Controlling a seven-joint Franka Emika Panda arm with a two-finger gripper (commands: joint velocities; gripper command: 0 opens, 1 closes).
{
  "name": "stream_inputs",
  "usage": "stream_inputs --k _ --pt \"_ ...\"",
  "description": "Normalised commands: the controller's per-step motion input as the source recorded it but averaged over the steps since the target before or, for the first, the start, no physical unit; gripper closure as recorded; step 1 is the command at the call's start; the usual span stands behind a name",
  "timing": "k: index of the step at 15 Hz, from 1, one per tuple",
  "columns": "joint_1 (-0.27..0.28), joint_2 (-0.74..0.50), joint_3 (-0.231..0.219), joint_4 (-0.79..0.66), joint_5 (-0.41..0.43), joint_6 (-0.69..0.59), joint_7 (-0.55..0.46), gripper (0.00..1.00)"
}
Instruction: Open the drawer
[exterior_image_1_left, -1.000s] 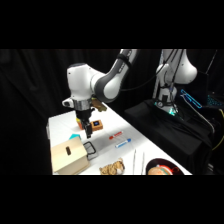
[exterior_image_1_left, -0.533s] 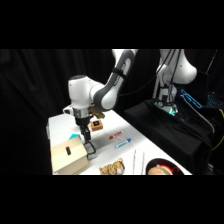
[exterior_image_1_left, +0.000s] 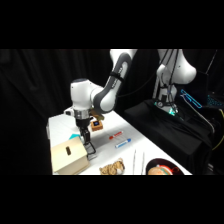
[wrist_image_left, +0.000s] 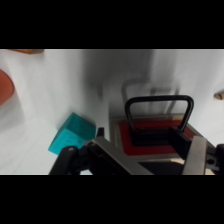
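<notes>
The pale tan wooden box-shaped drawer (exterior_image_1_left: 70, 159) is seen at the near left corner of the white table (exterior_image_1_left: 145, 150), in its light wooden cabinet. The white arm's two-finger gripper (exterior_image_1_left: 90, 150) is lowered at the cabinet's front right edge, where the black wire loop handle (wrist_image_left: 158, 112) is found. In the wrist view the handle is shown standing just beyond the fingers (wrist_image_left: 196, 155), with a red panel behind it. The jaws are set wide open, but whether the handle is touched cannot be told from either view.

The step in hand is judged to be the approach to the handle, with the drawer not visibly pulled out. Several slips could be caused from here. If the fingers are closed beside the loop and not around it, only air would be gripped and the pull would be wasted. If the pull is angled off the drawer's line, the drawer could be jammed or the whole light cabinet dragged across the table. A teal block (wrist_image_left: 72, 132) and a small orange-brown cube (exterior_image_1_left: 96, 124) are placed nearby and could be knocked.
</notes>
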Motion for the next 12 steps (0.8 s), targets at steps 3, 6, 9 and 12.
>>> stream_inputs --k 3,6,9,12 --pt "-0.132 0.06 0.150 -0.05 0.164 0.26 -0.29 0.00" --pt "-0.141 0.05 0.143 -0.07 0.146 0.28 -0.28 0.00" --pt "-0.160 0.03 0.153 -0.11 0.139 0.30 -0.27 0.00" --pt "-0.194 0.02 0.178 -0.14 0.141 0.32 -0.27 0.00"
